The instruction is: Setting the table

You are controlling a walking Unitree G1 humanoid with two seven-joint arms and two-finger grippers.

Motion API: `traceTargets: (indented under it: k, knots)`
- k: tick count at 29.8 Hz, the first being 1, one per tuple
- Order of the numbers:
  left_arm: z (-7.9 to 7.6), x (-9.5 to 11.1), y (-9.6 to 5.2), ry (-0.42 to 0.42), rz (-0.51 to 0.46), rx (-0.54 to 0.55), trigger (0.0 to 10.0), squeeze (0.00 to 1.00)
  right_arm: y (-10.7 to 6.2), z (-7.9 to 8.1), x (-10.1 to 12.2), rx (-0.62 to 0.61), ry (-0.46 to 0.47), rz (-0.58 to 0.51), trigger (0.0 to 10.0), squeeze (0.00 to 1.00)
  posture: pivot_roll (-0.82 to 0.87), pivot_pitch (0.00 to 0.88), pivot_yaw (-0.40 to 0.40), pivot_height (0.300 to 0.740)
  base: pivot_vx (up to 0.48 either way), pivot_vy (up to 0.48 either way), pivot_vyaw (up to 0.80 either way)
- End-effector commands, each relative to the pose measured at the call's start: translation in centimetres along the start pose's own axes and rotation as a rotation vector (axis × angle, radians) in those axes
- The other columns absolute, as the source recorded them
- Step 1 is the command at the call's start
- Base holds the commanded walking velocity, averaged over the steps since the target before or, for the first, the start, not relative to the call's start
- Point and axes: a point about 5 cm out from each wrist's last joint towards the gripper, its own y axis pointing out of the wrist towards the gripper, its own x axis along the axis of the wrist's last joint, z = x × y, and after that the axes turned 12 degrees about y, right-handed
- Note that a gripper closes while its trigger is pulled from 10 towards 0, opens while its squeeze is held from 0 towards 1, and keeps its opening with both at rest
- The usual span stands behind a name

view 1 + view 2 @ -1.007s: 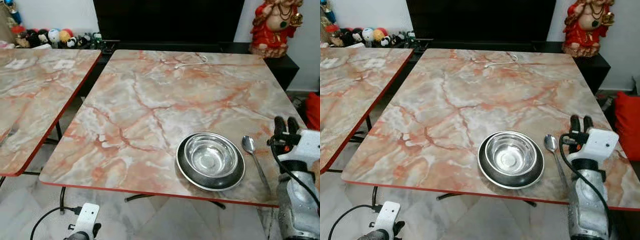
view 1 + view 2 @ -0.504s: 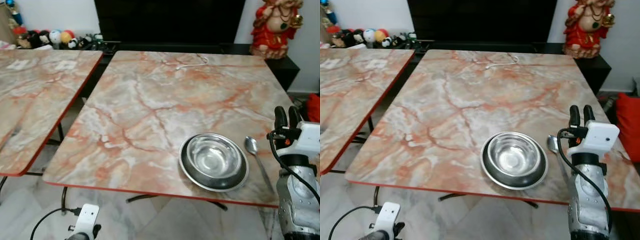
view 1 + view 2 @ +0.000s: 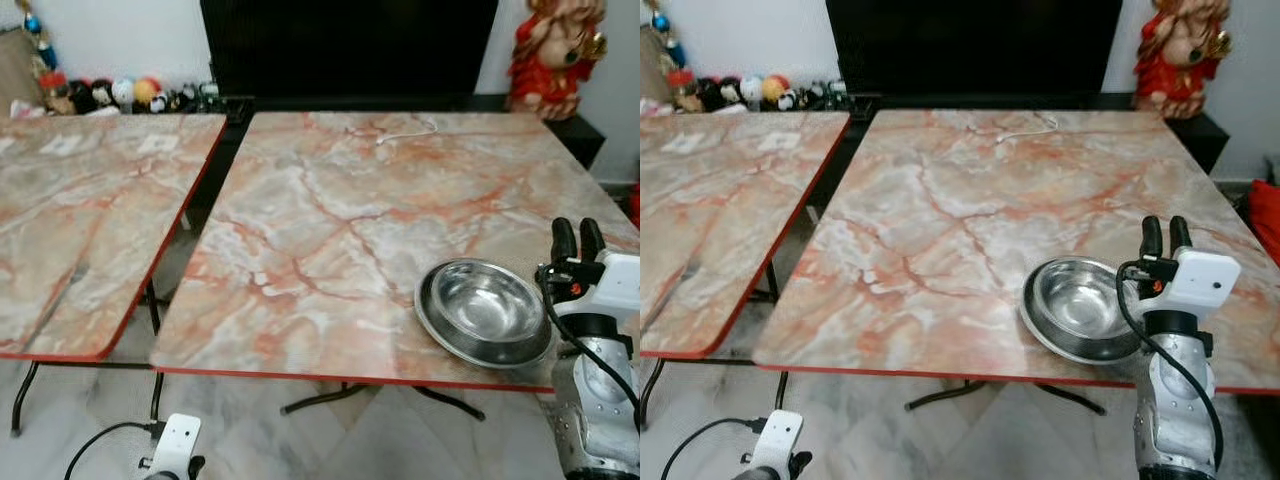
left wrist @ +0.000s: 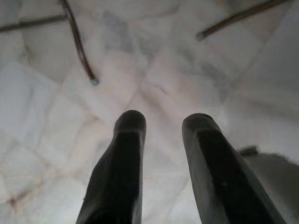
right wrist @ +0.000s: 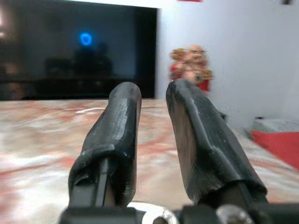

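On orange-veined marble tabletop [image 3: 330, 220], near front right edge: shiny round steel bowl [image 3: 485, 311]. Just beside it, raised right hand [image 3: 578, 240], fingers slightly spread, empty. Best kept clear of the bowl's rim when withdrawing

Looks like someone's living room: big dark TV [image 3: 345, 45] top center, red figurine [image 3: 555, 55] upper right, plush toys [image 3: 120, 93] upper left, marble-look folding tables [image 3: 330, 230].

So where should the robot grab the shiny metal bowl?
Probably by the rim of the metal bowl, on the side nearest the right end effector, coming down from above. The bowl sits upright with a thin, flared edge, so one finger inside and one outside could pinch it.
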Motion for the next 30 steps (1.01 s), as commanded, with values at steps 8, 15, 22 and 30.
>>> traceTargets:
  k: [8, 15, 22, 30]
  knots:
    - [-0.4, -0.3, 0.0, -0.002, 0.012, -0.007, 10.0, 0.0, 0.7, 0.9, 0.8, 0.039, -0.007, -0.038, 10.0, 0.0, 0.03, 0.0, -0.003, 0.74, 0.0, 0.48, 0.0]
    - [-0.6, -0.2, 0.0, -0.008, 0.008, -0.009, 10.0, 0.0, 0.9, 1.3, 0.6, 0.046, 0.011, -0.036, 10.0, 0.0, 0.03, 0.0, -0.014, 0.74, 0.0, 0.48, 0.0]
    - [-0.6, -0.3, 0.0, -0.014, 0.011, -0.007, 10.0, 0.0, 1.0, 2.0, 0.3, 0.06, 0.025, -0.03, 10.0, 0.0, 0.03, 0.0, -0.015, 0.74, 0.0, 0.48, 0.0]
    - [-0.5, -0.3, 0.0, -0.019, 0.013, 0.0, 10.0, 0.0, 0.9, 2.3, 0.1, 0.067, 0.026, -0.02, 10.0, 0.0, 0.03, 0.0, -0.003, 0.74, 0.0, 0.48, 0.0]
